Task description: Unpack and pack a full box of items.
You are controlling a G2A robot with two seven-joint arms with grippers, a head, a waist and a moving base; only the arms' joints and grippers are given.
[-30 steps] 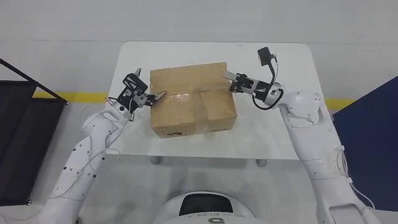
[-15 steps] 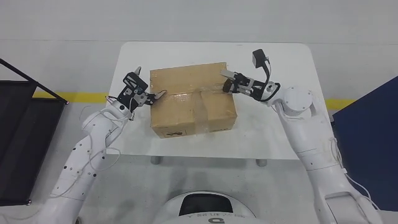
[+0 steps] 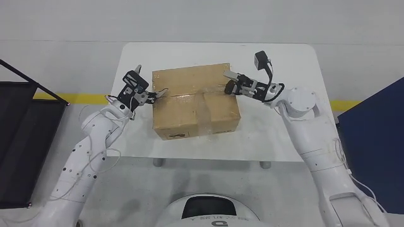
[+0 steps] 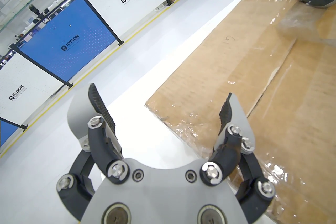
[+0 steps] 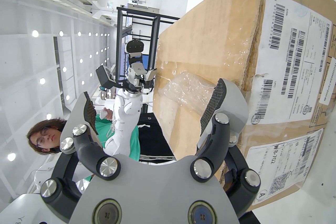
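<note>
Centrally on the table (image 3: 284, 63), the taped box (image 3: 196, 101) has the left gripper (image 4: 160, 97) at its 9 o'clock edge, the right gripper (image 5: 155, 89) at 2 o'clock, both jaws wide.

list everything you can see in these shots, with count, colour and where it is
box: one, brown cardboard, mid table, flaps closed
tape: one strip, clear, along the box's top seam, crumpled at the right end
labels: several, white with black print, on the box's right side
table: one, white, under the box
rack: one, black, on the floor left of the table
floor line: one, yellow, running behind the table
panel: one, dark blue, on the floor right of the table
partitions: several, blue and white, in the room beyond
left arm: one, white, jaws open at the box's left top edge
right arm: one, white, jaws open at the box's right top edge, by the crumpled tape
</note>
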